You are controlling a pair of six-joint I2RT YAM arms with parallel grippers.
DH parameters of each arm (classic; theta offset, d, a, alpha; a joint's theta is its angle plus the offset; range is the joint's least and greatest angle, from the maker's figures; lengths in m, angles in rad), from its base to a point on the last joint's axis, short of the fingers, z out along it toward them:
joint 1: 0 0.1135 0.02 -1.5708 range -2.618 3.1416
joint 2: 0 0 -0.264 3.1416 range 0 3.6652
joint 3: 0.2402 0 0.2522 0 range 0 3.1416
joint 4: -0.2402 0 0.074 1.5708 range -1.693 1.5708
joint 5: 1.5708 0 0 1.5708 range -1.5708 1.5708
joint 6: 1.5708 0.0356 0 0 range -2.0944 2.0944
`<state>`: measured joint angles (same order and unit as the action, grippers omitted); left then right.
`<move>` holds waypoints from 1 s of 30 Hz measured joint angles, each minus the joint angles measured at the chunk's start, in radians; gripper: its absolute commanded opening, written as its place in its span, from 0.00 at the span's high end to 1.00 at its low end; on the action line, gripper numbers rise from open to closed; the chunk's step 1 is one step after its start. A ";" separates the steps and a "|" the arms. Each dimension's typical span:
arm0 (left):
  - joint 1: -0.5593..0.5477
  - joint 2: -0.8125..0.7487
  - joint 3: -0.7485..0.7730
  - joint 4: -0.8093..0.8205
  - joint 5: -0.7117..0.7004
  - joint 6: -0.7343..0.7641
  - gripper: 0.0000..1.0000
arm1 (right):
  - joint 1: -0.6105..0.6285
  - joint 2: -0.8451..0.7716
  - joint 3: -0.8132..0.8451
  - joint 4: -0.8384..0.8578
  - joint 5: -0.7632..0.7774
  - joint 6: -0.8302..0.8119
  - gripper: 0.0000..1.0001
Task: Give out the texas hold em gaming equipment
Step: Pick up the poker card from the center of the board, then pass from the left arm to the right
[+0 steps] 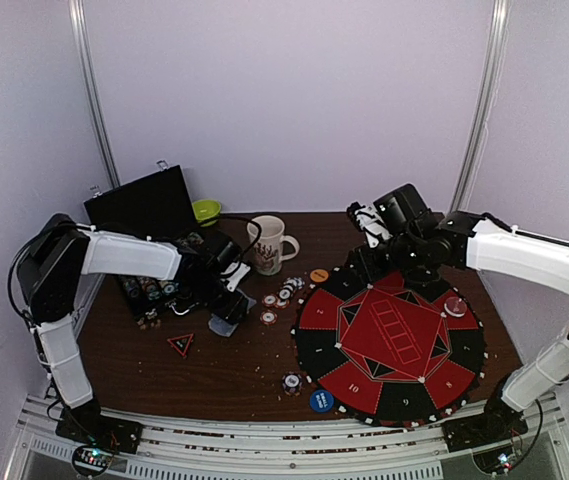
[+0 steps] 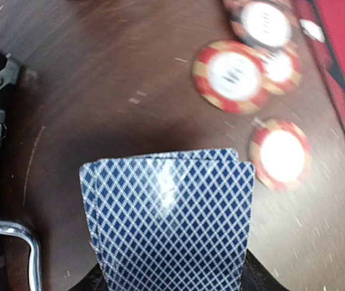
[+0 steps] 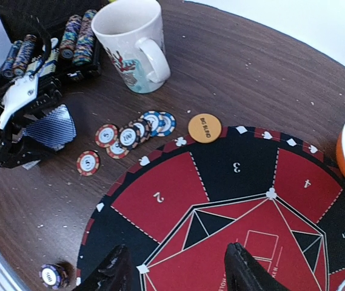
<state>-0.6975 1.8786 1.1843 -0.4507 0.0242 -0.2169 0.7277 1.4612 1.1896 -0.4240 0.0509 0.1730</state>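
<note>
1. Orange button disc (image 3: 205,128), touching the rim of the round red-and-black poker mat (image 3: 172,182): black capital letters reading "BIG BLIND".
2. Outer ring of the mat: white numerals, one per wedge. "2", "3", "4" and "5" run in order along the part of the rim beside the disc.
3. Red-and-white poker chip (image 3: 107,135), on the table just outside the mat's rim: a dark mark on its white centre that may be a "5"; this is not certain.
4. Centre of the mat: faint small lettering, too small to read.

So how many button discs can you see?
3: orange disc by the mat's far-left edge, blue disc at its near edge, clear disc on its right side. Others may be hidden.
</note>
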 measured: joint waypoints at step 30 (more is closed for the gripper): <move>-0.142 -0.333 0.137 -0.216 0.145 0.485 0.45 | 0.028 0.391 0.127 0.591 -0.855 0.460 0.38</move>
<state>-0.8398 1.5459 1.3212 -0.6670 0.1688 0.2684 0.7559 1.8523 1.3163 0.1673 -0.8043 0.6327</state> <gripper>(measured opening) 0.552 0.635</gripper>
